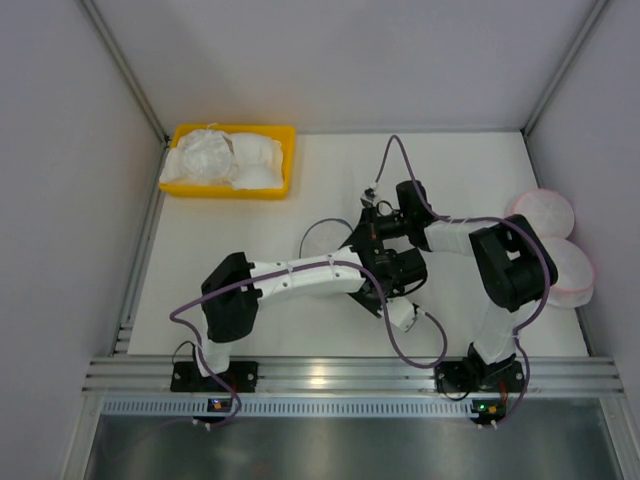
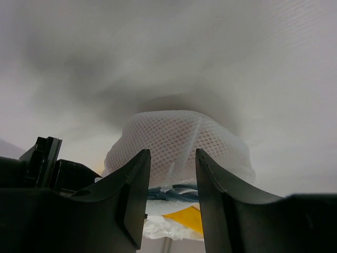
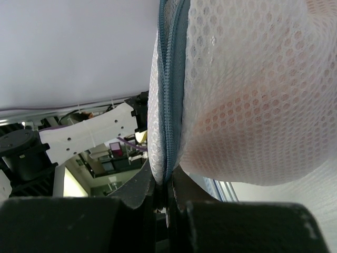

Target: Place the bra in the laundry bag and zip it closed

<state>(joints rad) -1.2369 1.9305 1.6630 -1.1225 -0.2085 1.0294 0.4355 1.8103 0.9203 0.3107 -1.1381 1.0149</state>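
between the tips of my right gripper point(image 3: 167, 185), pinched tight, sits the grey zipper point(image 3: 171, 79) of the laundry bag point(image 3: 263, 63); the pink bra point(image 3: 247, 126) shows through the mesh, already inside. my left gripper point(image 2: 172, 158), narrowly parted, faces the bag. zipping likely remains.

The laundry bag point(image 1: 325, 240) is partly covered on the tabletop point(image 1: 480, 170) by the left arm point(image 1: 300, 275) and right arm point(image 1: 455, 237); white garments point(image 1: 215, 158) are piled in a yellow tray point(image 1: 250, 128).

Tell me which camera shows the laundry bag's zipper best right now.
Right wrist: the grey zipper runs up from the right claw, teeth clear. Left wrist shows mostly mesh of the laundry bag; overhead, arms hide it.
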